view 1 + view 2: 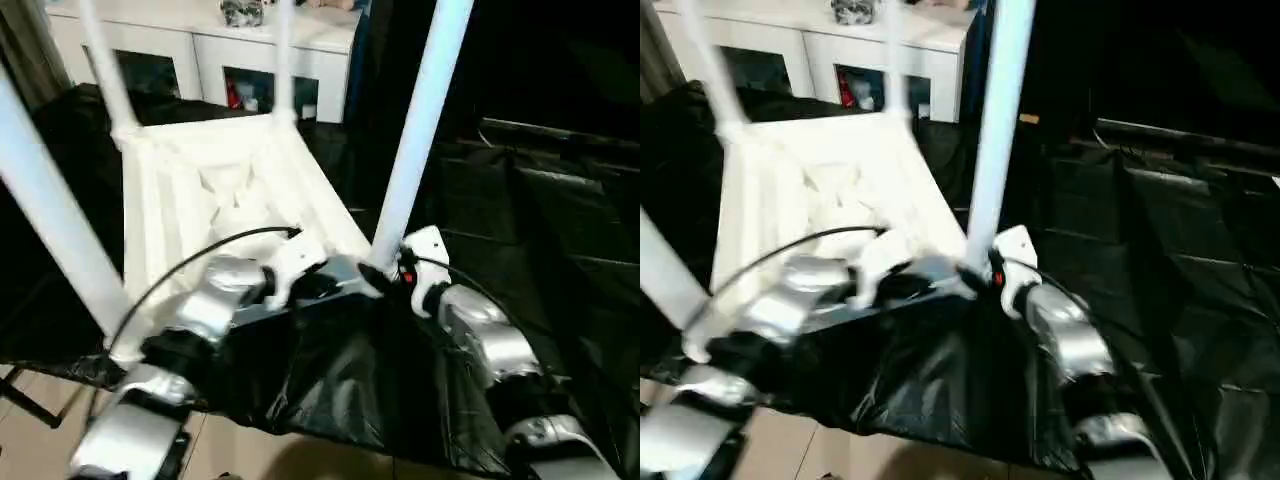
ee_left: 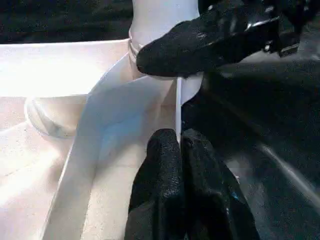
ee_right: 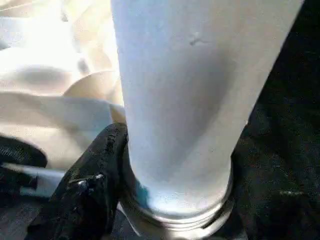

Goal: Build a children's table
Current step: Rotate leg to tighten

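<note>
Left eye view: table top (image 1: 215, 185) upside down, near-right leg (image 1: 415, 130) upright in its corner socket.
Right gripper (image 1: 385, 270) wraps leg base, fingers spread round it; left gripper (image 1: 325, 285) pinched together at 9 o'clock of socket, on the rim; leg axis 12–6.

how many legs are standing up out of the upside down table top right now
4. Near-right leg by the right gripper; near-left leg at the left edge; far-left leg and far-right leg at the table top's back corners.
</note>
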Robot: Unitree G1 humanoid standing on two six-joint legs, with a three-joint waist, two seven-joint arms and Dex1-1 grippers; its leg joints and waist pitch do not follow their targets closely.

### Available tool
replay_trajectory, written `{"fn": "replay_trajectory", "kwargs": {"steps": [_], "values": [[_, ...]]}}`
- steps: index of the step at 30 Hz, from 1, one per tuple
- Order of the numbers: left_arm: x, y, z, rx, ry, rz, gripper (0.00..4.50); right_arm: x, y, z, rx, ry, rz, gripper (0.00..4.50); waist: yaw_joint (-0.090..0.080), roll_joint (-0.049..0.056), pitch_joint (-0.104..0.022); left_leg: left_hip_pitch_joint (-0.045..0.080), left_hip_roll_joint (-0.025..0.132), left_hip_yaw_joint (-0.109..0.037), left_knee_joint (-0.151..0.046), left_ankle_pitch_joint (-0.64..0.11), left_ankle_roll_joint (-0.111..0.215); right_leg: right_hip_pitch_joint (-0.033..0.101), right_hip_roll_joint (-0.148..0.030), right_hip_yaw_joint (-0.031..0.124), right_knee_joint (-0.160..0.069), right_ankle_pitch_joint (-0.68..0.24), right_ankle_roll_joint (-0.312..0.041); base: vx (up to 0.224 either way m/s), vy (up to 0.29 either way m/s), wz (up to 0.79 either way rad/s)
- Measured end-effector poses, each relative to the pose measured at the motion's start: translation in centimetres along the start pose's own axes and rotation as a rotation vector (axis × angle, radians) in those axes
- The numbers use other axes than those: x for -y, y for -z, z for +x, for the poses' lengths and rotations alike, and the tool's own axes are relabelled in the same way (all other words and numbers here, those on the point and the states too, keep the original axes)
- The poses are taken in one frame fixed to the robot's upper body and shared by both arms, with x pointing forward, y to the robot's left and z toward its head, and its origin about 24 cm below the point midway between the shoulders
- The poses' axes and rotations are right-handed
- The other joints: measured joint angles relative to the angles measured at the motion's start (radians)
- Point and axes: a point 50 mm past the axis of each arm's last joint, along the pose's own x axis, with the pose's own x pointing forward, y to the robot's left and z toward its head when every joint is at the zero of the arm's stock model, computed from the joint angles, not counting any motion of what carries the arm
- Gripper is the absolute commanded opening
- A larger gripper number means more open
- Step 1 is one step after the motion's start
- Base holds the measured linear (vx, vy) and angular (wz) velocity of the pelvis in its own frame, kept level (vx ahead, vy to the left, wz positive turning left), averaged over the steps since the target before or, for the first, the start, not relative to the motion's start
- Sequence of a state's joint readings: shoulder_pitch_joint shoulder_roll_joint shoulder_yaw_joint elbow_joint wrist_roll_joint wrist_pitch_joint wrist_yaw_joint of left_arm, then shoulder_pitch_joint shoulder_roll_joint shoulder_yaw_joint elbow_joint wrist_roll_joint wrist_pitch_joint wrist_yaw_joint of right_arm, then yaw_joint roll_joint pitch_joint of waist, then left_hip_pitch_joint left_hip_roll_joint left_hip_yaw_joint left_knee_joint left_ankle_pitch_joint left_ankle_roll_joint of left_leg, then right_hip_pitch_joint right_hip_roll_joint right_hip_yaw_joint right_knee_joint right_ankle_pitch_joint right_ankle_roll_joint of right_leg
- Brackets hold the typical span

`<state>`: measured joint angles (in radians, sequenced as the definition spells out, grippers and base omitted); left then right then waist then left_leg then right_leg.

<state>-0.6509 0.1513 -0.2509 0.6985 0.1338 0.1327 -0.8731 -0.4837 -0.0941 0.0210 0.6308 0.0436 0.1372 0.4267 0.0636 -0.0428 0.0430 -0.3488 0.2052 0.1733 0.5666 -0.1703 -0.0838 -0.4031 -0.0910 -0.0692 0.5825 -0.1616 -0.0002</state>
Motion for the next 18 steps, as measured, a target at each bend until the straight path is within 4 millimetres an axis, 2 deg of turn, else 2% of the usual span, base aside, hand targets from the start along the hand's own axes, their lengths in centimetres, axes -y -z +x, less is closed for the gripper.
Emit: {"fn": "replay_trajectory", "kwargs": {"steps": [1,4,7,14,18], "values": [[0.1,-0.1,0.1,0.001,-0.006,0.000,0.00,0.0,0.0,0.1,0.008,0.015,0.007,3.25,-0.001,0.000,0.000,0.000,0.000,0.000,0.000,0.000,0.000,0.000,0.000,0.000,0.000,0.000,0.000,0.000,0.000,0.00],[0.1,-0.2,0.3,0.002,-0.015,0.004,0.00,-0.2,0.0,0.3,0.024,0.025,0.022,3.45,-0.002,0.001,-0.001,0.000,0.000,0.000,0.000,0.000,0.000,0.000,0.000,0.000,0.000,0.000,0.000,0.000,0.000,0.00],[0.1,-0.3,0.3,0.003,-0.020,0.013,0.00,-0.1,-0.2,0.4,0.024,0.019,0.016,3.85,-0.002,0.001,-0.001,0.000,0.000,0.000,0.000,0.000,0.000,0.000,0.000,0.000,0.000,0.000,0.000,0.000,0.000,0.00],[0.3,-0.2,-0.5,0.019,0.057,0.055,0.00,0.7,-0.3,-0.9,0.016,-0.142,-0.065,3.85,0.001,0.001,-0.001,-0.001,0.000,0.001,-0.007,-0.001,0.000,-0.001,0.000,0.000,0.000,0.003,-0.005,0.000,0.000,0.00],[0.4,0.4,-1.9,0.024,0.162,0.103,0.00,0.7,-0.2,-2.1,0.002,-0.332,-0.138,3.85,0.017,0.003,0.000,-0.002,0.001,0.001,-0.011,-0.001,0.000,-0.001,0.001,0.000,0.001,0.000,-0.005,0.000,0.000,0.00]]}}
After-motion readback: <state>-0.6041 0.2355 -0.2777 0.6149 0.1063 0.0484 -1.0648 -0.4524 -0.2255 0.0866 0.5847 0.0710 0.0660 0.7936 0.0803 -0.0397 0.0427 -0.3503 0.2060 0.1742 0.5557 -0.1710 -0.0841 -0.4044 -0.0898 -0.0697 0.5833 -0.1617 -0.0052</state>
